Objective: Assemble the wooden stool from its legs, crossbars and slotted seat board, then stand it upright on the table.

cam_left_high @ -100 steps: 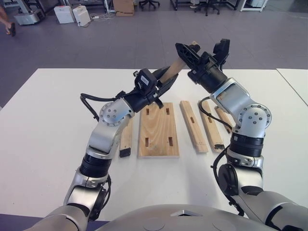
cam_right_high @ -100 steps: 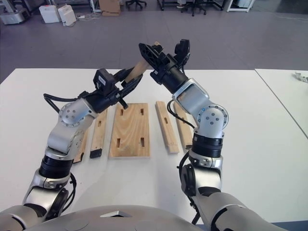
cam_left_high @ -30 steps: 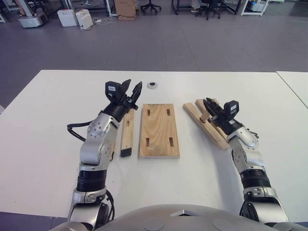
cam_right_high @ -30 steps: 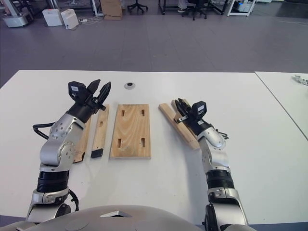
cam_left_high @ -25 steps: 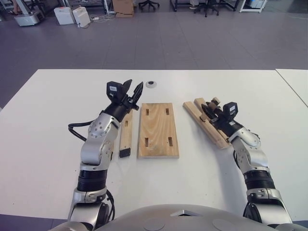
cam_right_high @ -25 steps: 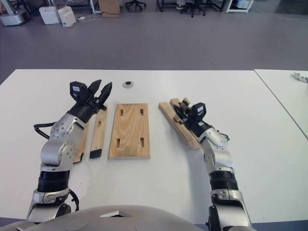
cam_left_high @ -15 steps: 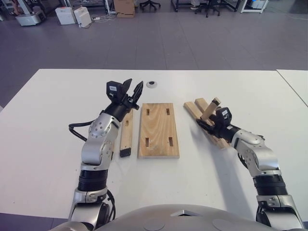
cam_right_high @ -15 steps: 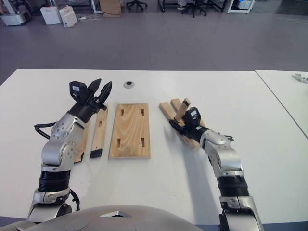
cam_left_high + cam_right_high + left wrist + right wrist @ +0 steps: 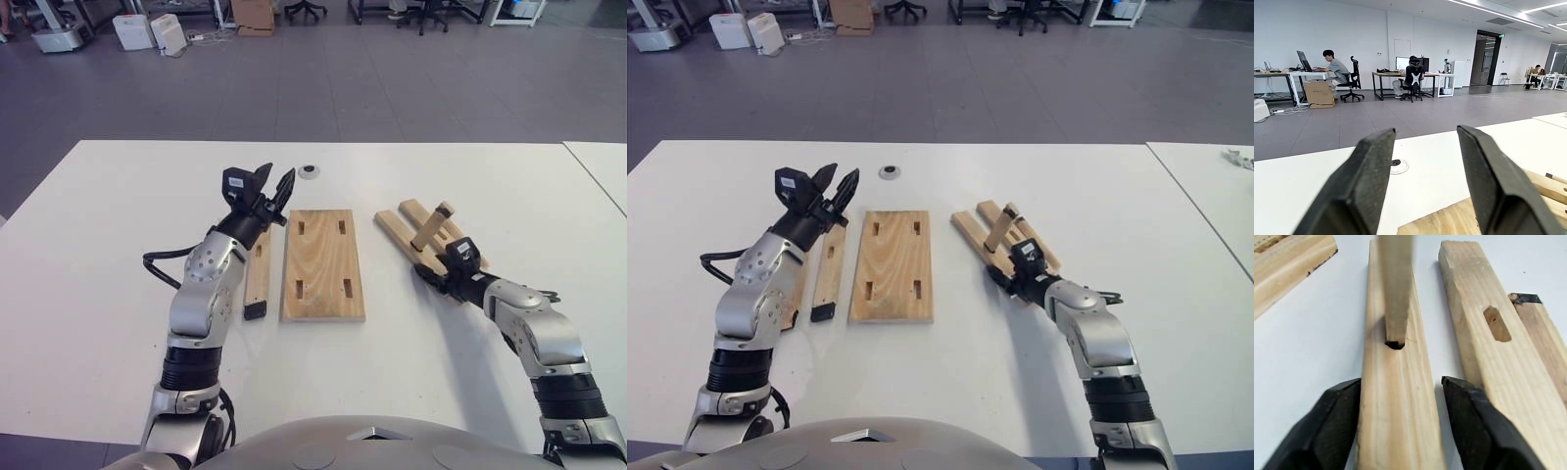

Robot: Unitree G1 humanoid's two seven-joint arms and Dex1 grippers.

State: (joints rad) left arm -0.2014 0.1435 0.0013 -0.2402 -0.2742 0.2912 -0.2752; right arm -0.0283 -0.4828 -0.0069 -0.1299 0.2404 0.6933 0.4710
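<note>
The slotted seat board [image 9: 323, 262] lies flat mid-table. Left of it lie two legs [image 9: 258, 274]; my left gripper [image 9: 263, 191] hovers open over their far ends, nothing between its fingers [image 9: 1356, 196]. Right of the board lie more legs [image 9: 404, 227]. A short crossbar [image 9: 431, 225] stands tilted in the slot of one leg [image 9: 1398, 396]. My right gripper [image 9: 438, 277] is open, low on the table, its fingers [image 9: 1479, 426] straddling that leg's near end. Another slotted leg [image 9: 1488, 342] lies beside it.
A round grommet [image 9: 309, 172] sits in the table behind the board. The white table [image 9: 98, 245] has free room at its left and front. A second table's edge [image 9: 602, 166] shows at the far right. Office desks and chairs stand far behind.
The crossbar, earlier held up between both grippers, now stands in a leg's slot. My right gripper has drawn back toward me along that leg. The left gripper has moved left and lower.
</note>
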